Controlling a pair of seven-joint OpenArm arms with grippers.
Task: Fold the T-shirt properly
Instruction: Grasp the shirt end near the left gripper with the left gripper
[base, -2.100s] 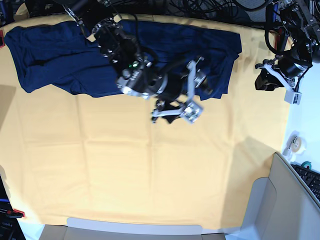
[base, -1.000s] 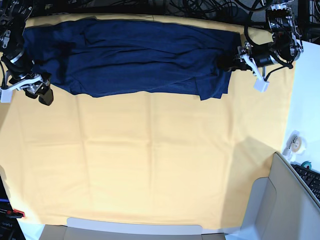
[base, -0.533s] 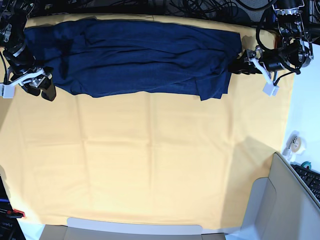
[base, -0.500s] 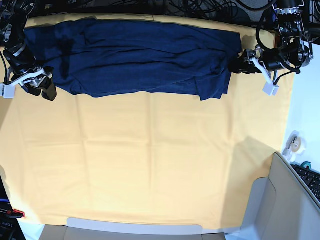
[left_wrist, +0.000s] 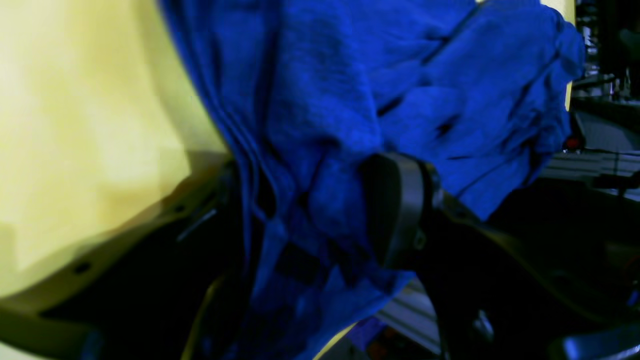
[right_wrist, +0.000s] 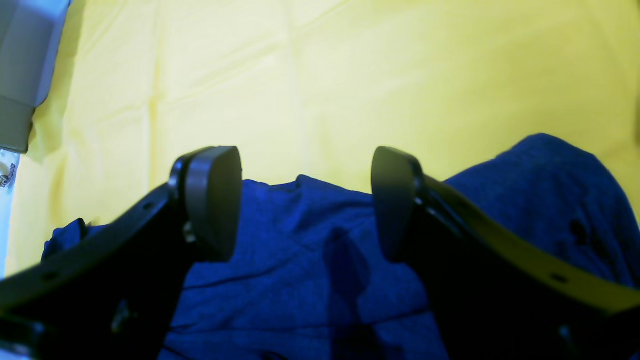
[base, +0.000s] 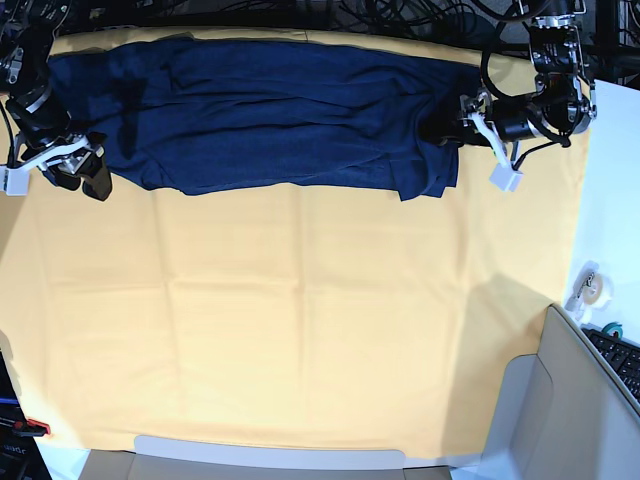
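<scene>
- T-shirt (base: 270, 110): a dark navy long-sleeved shirt, lying in a long wrinkled band across the far side of the yellow-orange cloth (base: 300, 320) that covers the table, reaching almost from one end to the other.
- Its near edge is uneven, with a corner hanging lower toward the right of the base view; folds and creases run lengthwise through the fabric.
- Left gripper (base: 455, 125) sits at the shirt's end on the right of the base view. In the left wrist view its jaws stand apart with bunched blue fabric (left_wrist: 320, 210) filling the gap between them; one dark finger pad (left_wrist: 397, 210) shows against the cloth, the other is mostly hidden behind it. Whether the fabric is actually pinched cannot be told.
- Right gripper (base: 75, 172) is at the opposite end, at the shirt's near corner on the left of the base view. In the right wrist view its jaws are wide apart, the two rounded pads (right_wrist: 212, 200) poised over the shirt's edge (right_wrist: 305, 250) with nothing between them but open space.
- Beyond that edge lies bare yellow cloth, lightly creased.
- A roll of tape (base: 590, 285) rests on the white surface off the cloth's right side.
</scene>
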